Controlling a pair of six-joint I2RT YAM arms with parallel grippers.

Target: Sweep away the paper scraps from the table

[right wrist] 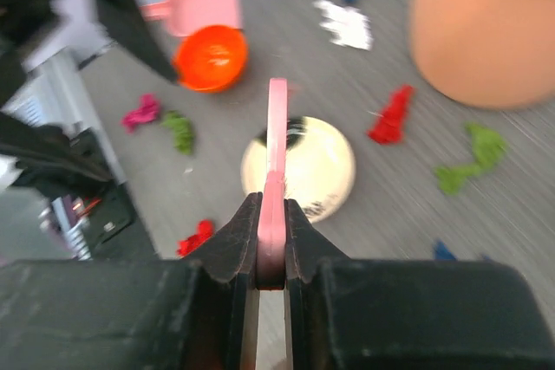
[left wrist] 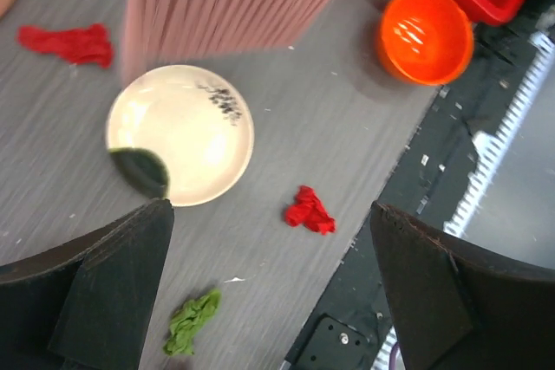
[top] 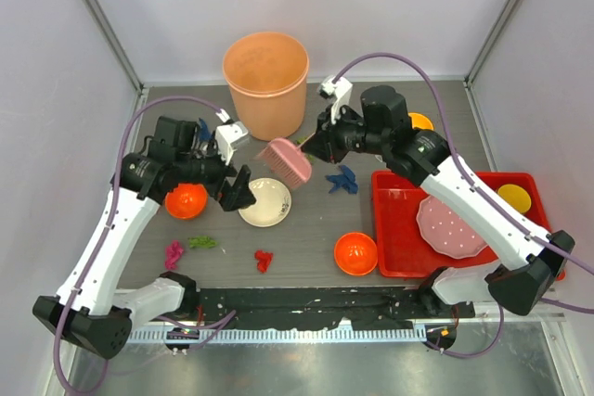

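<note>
- Right gripper (right wrist: 271,207) is clamped on the pink bristle brush (top: 285,161), centre frame.
- Left gripper (top: 238,189) hangs, fingers apart, over crumpled coloured paper scraps (left wrist: 310,210) on the dark grey wood-grain table (top: 306,229).

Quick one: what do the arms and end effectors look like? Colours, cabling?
Both arms match: the left arm and right arm have white links with black joint housings. Each carries a lilac cable looping to the wrist. The left end effector and right end effector have black wedge-shaped fingers.
</note>
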